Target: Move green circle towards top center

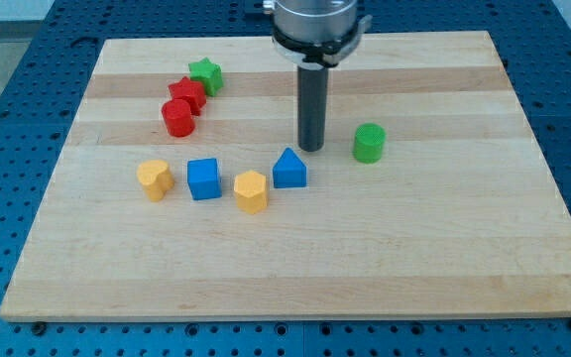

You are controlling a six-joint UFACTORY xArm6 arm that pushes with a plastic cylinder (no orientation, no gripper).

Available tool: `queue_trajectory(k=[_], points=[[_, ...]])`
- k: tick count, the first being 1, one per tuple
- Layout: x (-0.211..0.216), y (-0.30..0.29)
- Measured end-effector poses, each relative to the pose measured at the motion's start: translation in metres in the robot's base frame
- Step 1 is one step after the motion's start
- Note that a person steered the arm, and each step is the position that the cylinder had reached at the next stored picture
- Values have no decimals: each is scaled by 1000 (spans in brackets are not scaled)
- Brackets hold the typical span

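- No pincer on this arm: a straight dark rod comes down from a metal collar at the view's top, and my tip (311,149) sits on the table, so there is nothing to spread or press together.
- My tip stands between the blue house-shaped block (288,170), just below-left of it, and the green circle (369,143) on its right, near it but apart.
- The green circle, a short upright cylinder, stands right of centre at mid-height.
- Along the lower arc, from the view's left: a yellow block (154,179), a blue cube (204,178), a yellow hexagon-like block (251,190), then the blue house shape.
- Up at the view's top left, a green star (205,73), a red block (186,95) and a red cylinder (177,118) crowd together in a slanting row.
- The table (444,248) is pale wood in grained planks, lying on a blue perforated base (18,99).
- The blocks look smooth and matte.
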State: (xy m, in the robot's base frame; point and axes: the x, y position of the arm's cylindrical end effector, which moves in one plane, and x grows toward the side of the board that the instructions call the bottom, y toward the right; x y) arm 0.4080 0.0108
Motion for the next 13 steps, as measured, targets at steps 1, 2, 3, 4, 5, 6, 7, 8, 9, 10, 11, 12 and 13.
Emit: queue_trajectory(k=[1, 2, 3, 4, 5, 6, 7, 8, 9, 10, 11, 12, 13], points=[[29, 3], [55, 23], [56, 57], [28, 58], [6, 71], [21, 102], [-3, 120], [-35, 93], [-68, 42], [-95, 14], [-106, 13], [-111, 13], [-99, 32]])
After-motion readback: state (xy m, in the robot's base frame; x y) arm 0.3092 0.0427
